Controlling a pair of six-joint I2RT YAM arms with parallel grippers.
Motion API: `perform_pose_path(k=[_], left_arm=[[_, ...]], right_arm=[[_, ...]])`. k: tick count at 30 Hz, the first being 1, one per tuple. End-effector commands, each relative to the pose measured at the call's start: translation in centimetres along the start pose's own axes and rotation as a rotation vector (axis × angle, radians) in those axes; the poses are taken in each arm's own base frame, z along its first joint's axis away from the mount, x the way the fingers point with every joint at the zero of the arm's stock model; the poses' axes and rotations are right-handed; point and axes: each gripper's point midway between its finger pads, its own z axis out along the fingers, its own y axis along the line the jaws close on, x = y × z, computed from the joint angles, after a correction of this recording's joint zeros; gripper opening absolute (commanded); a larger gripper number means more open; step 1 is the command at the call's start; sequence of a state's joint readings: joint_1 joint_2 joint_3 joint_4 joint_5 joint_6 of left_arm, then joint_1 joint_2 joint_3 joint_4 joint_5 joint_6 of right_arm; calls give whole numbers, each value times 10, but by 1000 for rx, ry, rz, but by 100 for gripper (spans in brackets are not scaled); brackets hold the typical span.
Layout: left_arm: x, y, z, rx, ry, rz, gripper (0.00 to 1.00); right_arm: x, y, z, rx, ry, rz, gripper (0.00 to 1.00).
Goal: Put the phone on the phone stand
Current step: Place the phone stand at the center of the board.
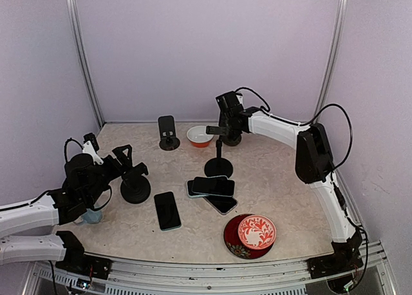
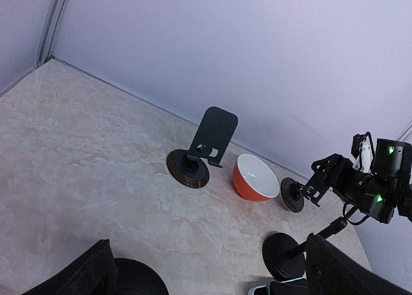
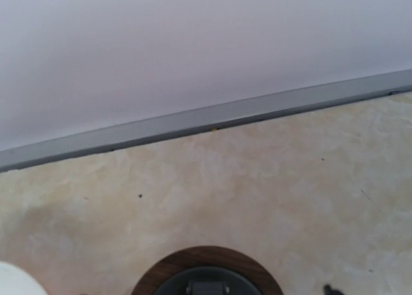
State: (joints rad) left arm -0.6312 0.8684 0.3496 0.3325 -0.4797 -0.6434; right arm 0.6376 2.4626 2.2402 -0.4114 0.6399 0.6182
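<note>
Adjusting step: the left gripper [image 1: 134, 161] gapes wide, empty, over a black round-based phone stand [image 1: 135, 189]. The black teal-edged flat phone [image 1: 167, 210] lies just right of its jaws. For the right gripper [image 1: 221, 129], holding another phone stand, I cannot tell the spread. Next, let go of that stand with the right gripper.
</note>
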Motion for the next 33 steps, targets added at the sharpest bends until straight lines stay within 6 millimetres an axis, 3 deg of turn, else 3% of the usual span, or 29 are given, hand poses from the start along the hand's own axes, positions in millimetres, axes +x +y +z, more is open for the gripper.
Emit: perform_pose_path(k=[1, 13, 24, 33], left_arm=[[55, 52, -6, -168, 189, 203, 99], [55, 51, -6, -165, 189, 201, 99], [56, 51, -6, -165, 192, 203, 99], [56, 51, -5, -164, 193, 202, 99]], right_arm=[[-6, 7, 7, -7, -47, -1, 20], [-2, 5, 19, -33, -30, -56, 27], [-2, 11, 20, -79, -21, -76, 60], [-17, 11, 12, -91, -38, -77, 71]])
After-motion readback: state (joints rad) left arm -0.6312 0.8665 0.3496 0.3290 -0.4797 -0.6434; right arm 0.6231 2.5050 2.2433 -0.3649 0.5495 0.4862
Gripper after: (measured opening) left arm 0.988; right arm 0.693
